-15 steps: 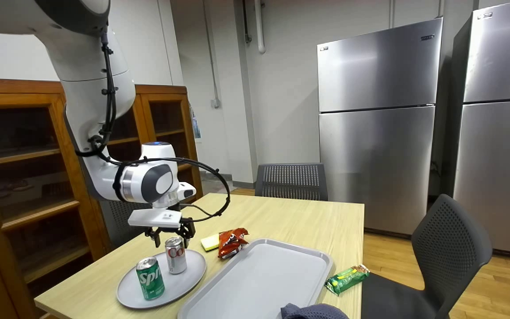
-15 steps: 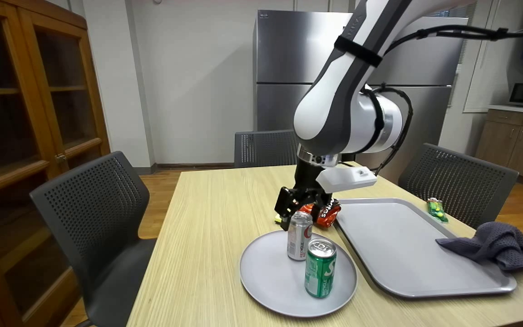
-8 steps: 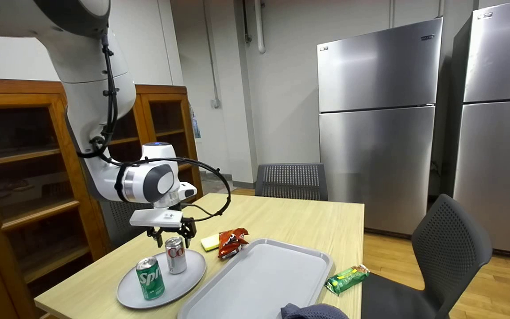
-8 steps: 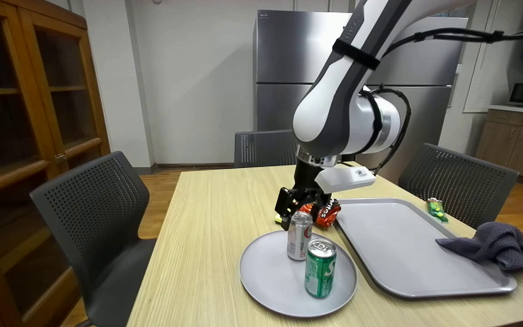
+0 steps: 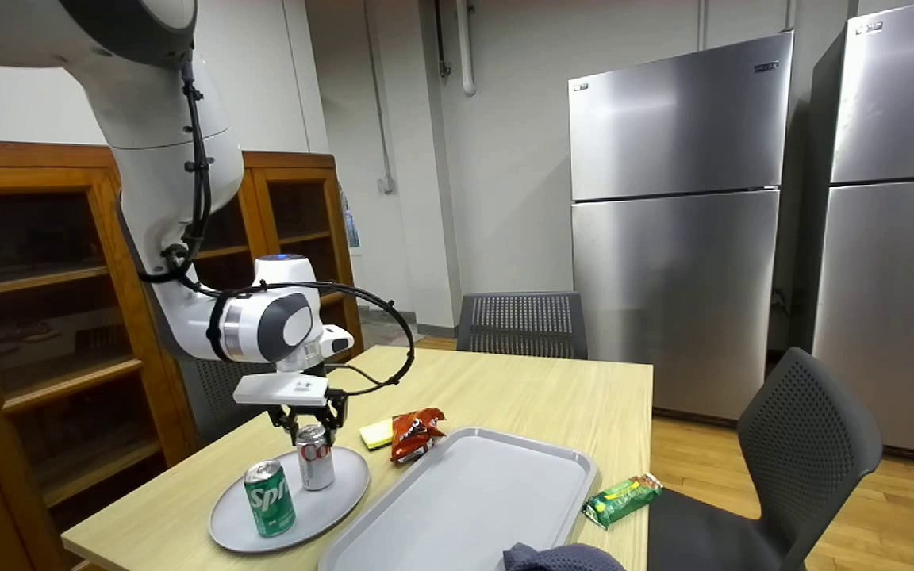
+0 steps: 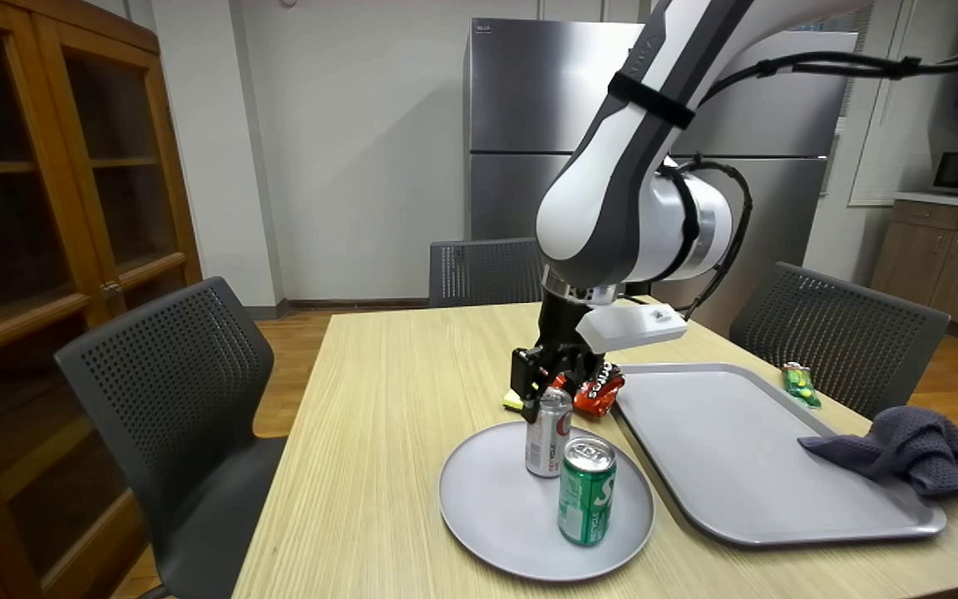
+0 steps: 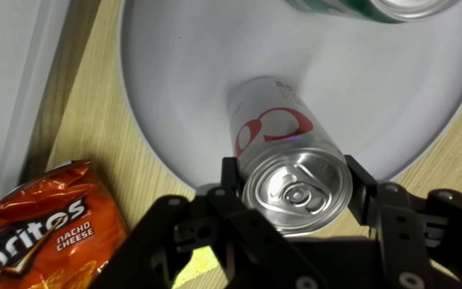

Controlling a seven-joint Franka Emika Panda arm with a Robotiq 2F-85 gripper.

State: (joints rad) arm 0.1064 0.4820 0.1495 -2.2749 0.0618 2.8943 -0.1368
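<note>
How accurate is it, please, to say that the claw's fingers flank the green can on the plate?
Only the colour is wrong: the wrist view shows the claw with its fingers on either side of the silver can on the plate.

Both exterior views look across the bench [image 6: 396, 366] toward a steel fridge [image 6: 529, 91], standing back and somewhat above; the wrist view peers steeply down past the fingers [image 7: 361, 184], close over the plate [image 7: 175, 100] all three share.

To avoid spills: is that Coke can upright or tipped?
Upright: in both exterior views the silver Coke can stands on the gray plate; the wrist view looks down on its lid.
</note>
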